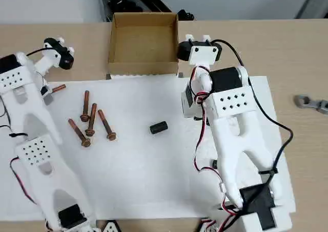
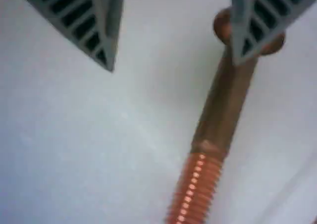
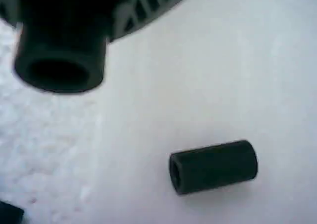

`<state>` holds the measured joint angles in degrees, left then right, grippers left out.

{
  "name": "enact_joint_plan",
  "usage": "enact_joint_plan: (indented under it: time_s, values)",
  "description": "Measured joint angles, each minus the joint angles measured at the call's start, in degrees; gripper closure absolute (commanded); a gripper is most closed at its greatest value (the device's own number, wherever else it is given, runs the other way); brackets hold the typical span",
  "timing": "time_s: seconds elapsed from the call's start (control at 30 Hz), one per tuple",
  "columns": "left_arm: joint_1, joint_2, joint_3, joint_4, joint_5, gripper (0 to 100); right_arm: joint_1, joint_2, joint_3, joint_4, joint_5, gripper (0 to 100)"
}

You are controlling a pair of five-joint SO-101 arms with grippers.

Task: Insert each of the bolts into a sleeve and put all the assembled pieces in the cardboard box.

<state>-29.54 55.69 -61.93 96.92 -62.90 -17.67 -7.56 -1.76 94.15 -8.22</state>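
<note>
copper bolt (image 2: 223, 115) lies on the white sheet (image 1: 154, 165) under one fingertip (image 2: 247, 30) of the wide-open left hand (image 2: 176, 63), not between them, so closing may nudge it aside; right hand (image 1: 190, 109) clamps a black sleeve (image 3: 59, 60).

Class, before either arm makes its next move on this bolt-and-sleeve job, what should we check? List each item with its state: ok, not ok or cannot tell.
1. The left gripper closed on the bolt: not ok; its fingers stand open, with the bolt's head by one finger.
2. The right gripper carrying a sleeve: ok; the held sleeve shows its bore.
3. Bolt lined up with held sleeve: not ok; the arms are at opposite sides of the white sheet.
4. The spare sleeve free: ok; it lies alone on the sheet.
5. Remaining bolts reachable: ok; the four bolts lie loose on the sheet.
6. The cardboard box open: ok; nothing inside.
</note>
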Motion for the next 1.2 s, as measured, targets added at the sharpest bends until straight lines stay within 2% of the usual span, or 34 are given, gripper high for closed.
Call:
enact_joint_plan:
  time_s: [0.53, 0.8, 1.0, 1.2]
  values:
    - [-1.32, 5.36, -0.79, -6.77, 0.35, 85, 0.00, 0.00, 0.00, 0.00, 0.00, 99.1]
    - [-0.97, 5.89, -0.88, -7.30, 1.23, 85, 0.00, 0.00, 0.00, 0.00, 0.00, 99.1]
    - [-0.35, 7.12, -1.14, -4.92, -0.79, 99, 0.00, 0.00, 0.00, 0.00, 0.00, 99.1]
    - [0.62, 8.09, -1.93, -0.18, -4.31, 100, 0.09, 0.00, 0.00, 0.00, 0.00, 99.1]
